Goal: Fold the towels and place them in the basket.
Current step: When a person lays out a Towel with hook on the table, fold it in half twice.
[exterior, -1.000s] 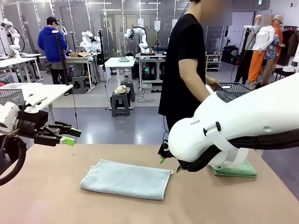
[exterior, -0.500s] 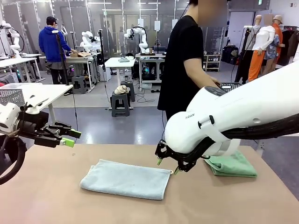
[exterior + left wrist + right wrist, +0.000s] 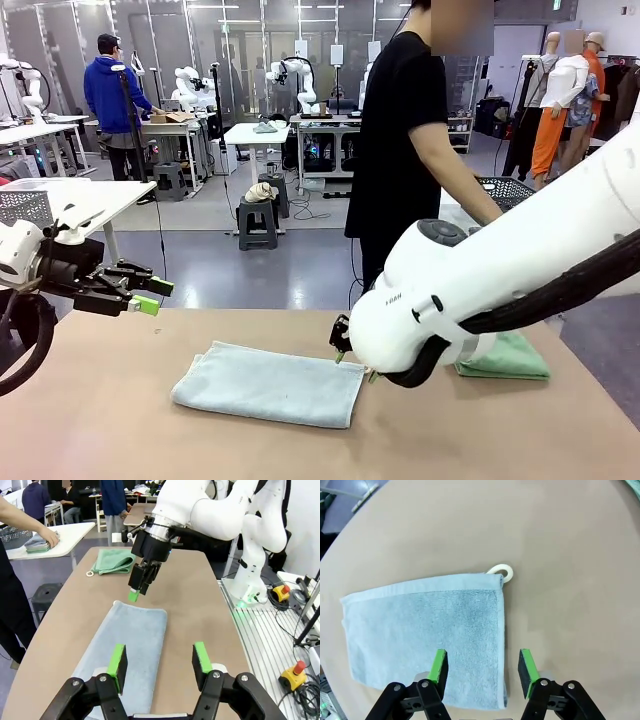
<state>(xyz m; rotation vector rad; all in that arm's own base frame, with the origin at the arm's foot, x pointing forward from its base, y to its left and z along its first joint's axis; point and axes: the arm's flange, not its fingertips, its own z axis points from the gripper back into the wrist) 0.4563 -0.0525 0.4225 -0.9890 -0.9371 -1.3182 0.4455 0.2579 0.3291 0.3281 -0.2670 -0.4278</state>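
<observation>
1. Hovering with jaws spread and empty just above the right-hand edge of the pale blue-grey terry towel (image 3: 270,385): right gripper (image 3: 354,362), green pads apart, touching nothing.
2. Hanging off the bench's left end, clear of the cloth: left gripper (image 3: 150,294), jaws also parted, holding nothing.
3. Lying flat on the light brown bench (image 3: 120,440): blue-grey towel with a white loop tag (image 3: 501,572) at one corner; folded mid-green terry towel (image 3: 510,358) near the right end.
4. Standing at the far side: person in a black shirt (image 3: 400,130), hand on folded cloths beside a dark mesh basket (image 3: 505,188) on a white side table.
5. Moved downward since a second ago: right gripper, above the blue-grey towel's edge.
</observation>
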